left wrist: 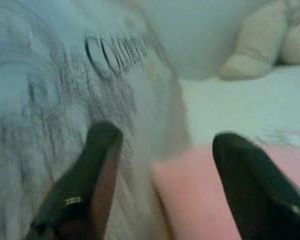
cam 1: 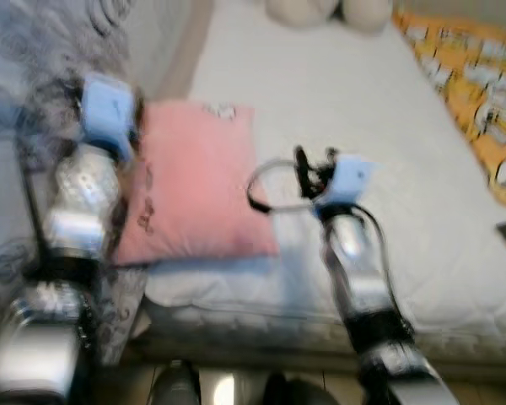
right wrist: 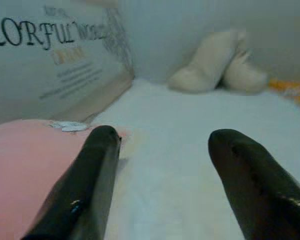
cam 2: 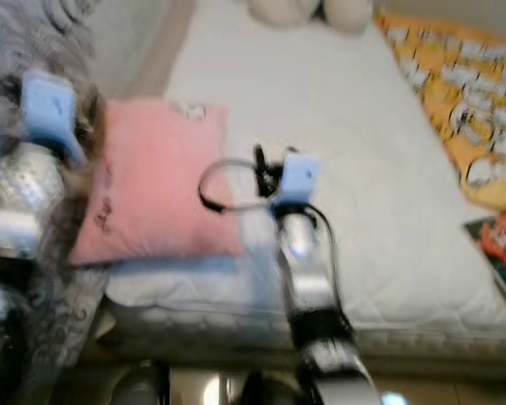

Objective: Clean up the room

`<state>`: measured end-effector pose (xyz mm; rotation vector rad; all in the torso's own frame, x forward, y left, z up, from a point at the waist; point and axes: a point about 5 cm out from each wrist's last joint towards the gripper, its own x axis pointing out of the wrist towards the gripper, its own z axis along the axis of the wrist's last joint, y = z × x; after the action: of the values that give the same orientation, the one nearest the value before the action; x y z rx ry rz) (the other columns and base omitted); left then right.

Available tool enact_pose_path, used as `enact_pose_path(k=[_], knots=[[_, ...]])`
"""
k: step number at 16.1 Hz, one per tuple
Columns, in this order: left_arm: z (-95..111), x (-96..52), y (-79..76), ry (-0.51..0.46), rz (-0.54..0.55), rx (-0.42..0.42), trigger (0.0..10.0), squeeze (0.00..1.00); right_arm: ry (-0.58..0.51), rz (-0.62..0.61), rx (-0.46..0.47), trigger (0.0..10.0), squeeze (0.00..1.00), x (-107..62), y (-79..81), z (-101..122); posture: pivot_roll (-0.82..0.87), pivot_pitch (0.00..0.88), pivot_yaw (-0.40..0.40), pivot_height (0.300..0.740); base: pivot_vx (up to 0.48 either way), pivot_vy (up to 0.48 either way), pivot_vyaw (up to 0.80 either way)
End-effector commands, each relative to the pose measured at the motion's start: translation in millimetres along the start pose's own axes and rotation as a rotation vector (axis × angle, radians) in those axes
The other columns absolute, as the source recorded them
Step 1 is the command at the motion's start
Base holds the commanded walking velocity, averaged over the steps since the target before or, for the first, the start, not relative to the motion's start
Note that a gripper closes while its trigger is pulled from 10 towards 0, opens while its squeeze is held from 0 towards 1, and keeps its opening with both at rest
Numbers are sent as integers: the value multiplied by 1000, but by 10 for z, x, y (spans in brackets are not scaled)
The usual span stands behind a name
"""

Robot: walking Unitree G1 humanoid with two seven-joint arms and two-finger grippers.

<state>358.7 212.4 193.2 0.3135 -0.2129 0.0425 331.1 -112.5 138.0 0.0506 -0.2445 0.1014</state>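
Pink pillow lies flat on the white mattress, near its left front corner, against the grey printed blanket. I see left gripper spread wide at the pillow's left edge, holding nothing. Right gripper released, just right of the pillow. Cream plush toy at the far end.

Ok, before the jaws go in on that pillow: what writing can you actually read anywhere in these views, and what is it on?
"LORFUL W...": large dark capitals on the grey printed bedding beside the pink pillow, cut off at the frame edge.
Smaller lines under it on the same bedding: too blurred to read.
"CO...": the same kind of lettering in the left wrist view, smeared, rest unreadable.
Dark mark on the pillow's left edge: unreadable.
Print on the orange blanket: unreadable.
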Motion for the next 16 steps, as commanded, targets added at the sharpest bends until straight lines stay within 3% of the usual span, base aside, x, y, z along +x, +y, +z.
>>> enact_pose_path(k=[1,3,5,6,7,8,11,13,16], knots=[[78,-80,-79,-37,-2,-51,10000,1000,-10,-55,-73,10000,1000,-91,-225,44,112,0,-105,740,0,0,0],[84,-157,-168,-50,-21,-67,10000,1000,-6,-107,-114,10000,1000,-199,-392,41,106,0,-105,740,0,0,0],[104,-359,-351,-47,-97,-77,10000,1000,47,-114,-191,10000,1000,-480,-484,-71,88,0,-89,740,0,0,0],[68,-484,-412,-24,-107,-91,10000,1000,106,-163,-180,10000,0,-615,-566,-164,71,0,-77,740,0,0,0],[50,-523,-425,-18,-111,-98,10000,1000,125,-186,-175,10000,0,-657,-596,-195,66,0,-73,740,0,0,0],[16,-577,-425,-18,-93,-116,10000,0,156,-227,-160,10000,0,-731,-664,-249,58,0,-66,740,0,0,0],[-141,-554,-500,58,-93,-137,10000,0,194,-277,-138,10000,0,-767,-767,-324,35,0,-39,740,0,0,0],[-250,-578,-544,129,-89,-192,10000,0,190,-258,-138,10000,0,-669,-723,-303,24,0,-32,740,0,-463,-731],[-258,-580,-595,134,-74,-204,10000,0,216,-178,-114,10000,0,-542,-608,-330,31,0,-45,740,0,-458,0]])
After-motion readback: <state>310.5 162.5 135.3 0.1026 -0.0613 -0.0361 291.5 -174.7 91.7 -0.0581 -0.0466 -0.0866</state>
